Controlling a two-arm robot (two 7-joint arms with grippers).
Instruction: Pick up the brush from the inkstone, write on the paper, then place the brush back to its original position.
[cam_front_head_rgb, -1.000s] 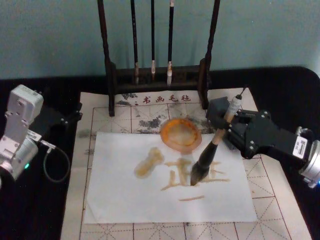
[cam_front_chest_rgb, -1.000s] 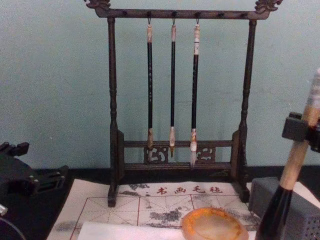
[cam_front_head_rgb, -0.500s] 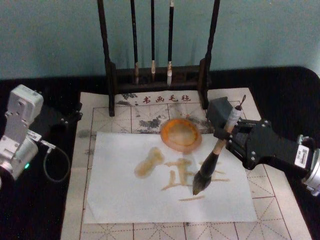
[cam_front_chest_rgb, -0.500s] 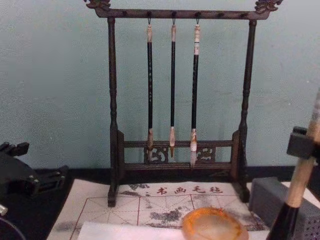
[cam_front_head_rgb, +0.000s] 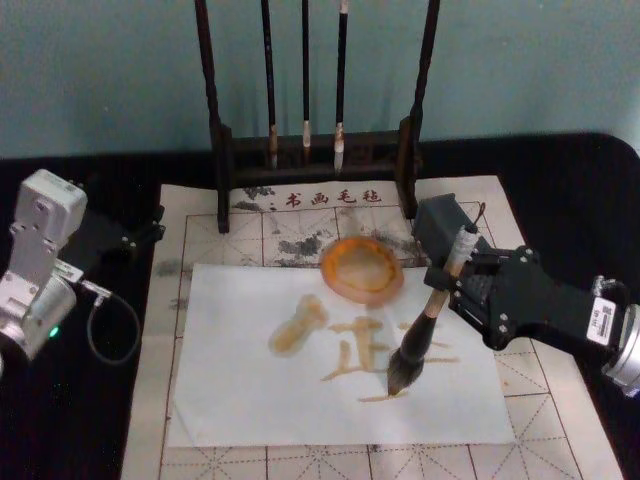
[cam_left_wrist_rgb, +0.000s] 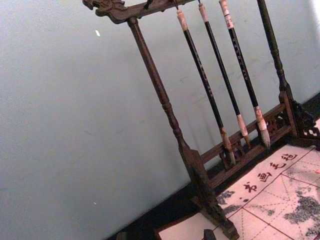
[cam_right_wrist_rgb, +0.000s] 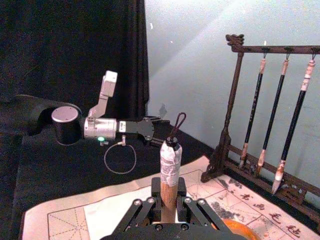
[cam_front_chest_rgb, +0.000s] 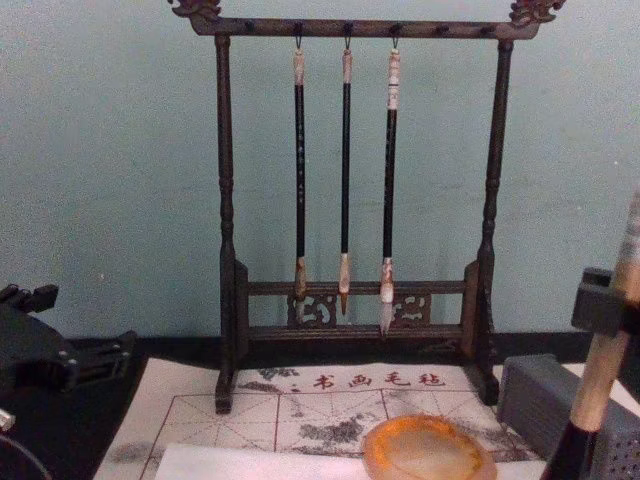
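Note:
My right gripper (cam_front_head_rgb: 447, 279) is shut on the pale wood handle of the brush (cam_front_head_rgb: 430, 308), which stands tilted, its dark tuft touching the white paper (cam_front_head_rgb: 240, 385) at the lowest orange-brown stroke. In the right wrist view the fingers (cam_right_wrist_rgb: 150, 206) clamp the brush (cam_right_wrist_rgb: 169, 167) below its taped top. In the chest view the brush (cam_front_chest_rgb: 606, 368) rises at the right edge through the gripper (cam_front_chest_rgb: 602, 305). The round orange inkstone (cam_front_head_rgb: 362, 268) (cam_front_chest_rgb: 428, 449) sits on the paper's far edge, beside the brush. My left gripper (cam_front_head_rgb: 135, 238) (cam_front_chest_rgb: 45, 350) rests parked at the far left.
A dark wooden rack (cam_front_head_rgb: 312, 150) (cam_front_chest_rgb: 346, 330) with three thin hanging brushes stands behind the inkstone. A grey block (cam_front_head_rgb: 440, 222) (cam_front_chest_rgb: 540, 400) sits right of the inkstone, close to my right gripper. A gridded felt mat (cam_front_head_rgb: 200, 235) lies under the paper on black cloth.
My right gripper carried the brush slightly toward me and rightward; the tuft went from the middle strokes down to the lowest stroke. The left arm stayed still.

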